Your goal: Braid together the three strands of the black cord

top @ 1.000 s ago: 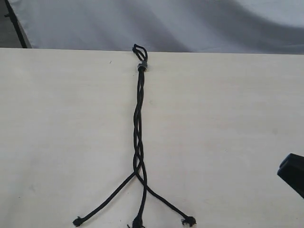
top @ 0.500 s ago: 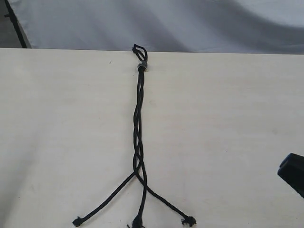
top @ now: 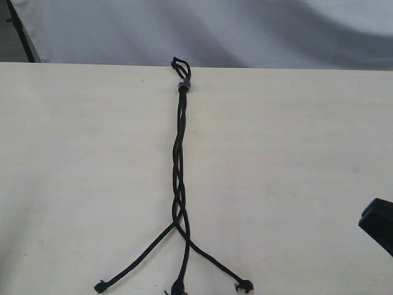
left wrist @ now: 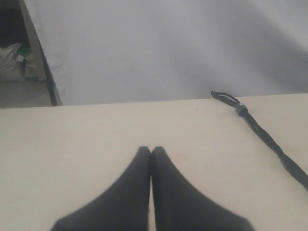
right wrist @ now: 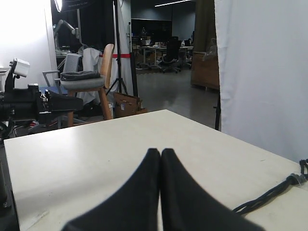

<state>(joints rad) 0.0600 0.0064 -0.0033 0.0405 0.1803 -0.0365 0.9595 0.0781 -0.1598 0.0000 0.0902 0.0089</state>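
Observation:
The black cord [top: 178,160] lies down the middle of the pale table [top: 295,153], its short loop [top: 180,64] and grey band [top: 183,85] at the far edge. From the band the strands run twisted together, then split near the front into three loose ends with knotted tips: left [top: 99,286], middle [top: 178,287], right [top: 244,286]. My left gripper [left wrist: 151,150] is shut and empty, well to the side of the cord [left wrist: 262,134]. My right gripper [right wrist: 160,152] is also shut and empty, apart from the cord [right wrist: 269,195]; in the exterior view only its dark body [top: 377,224] shows at the right edge.
A white backdrop [top: 215,31] hangs behind the table's far edge. A black stand leg [top: 21,34] rises at the far left corner. The right wrist view shows a chair [right wrist: 89,82] and the other arm [right wrist: 33,103] beyond the table.

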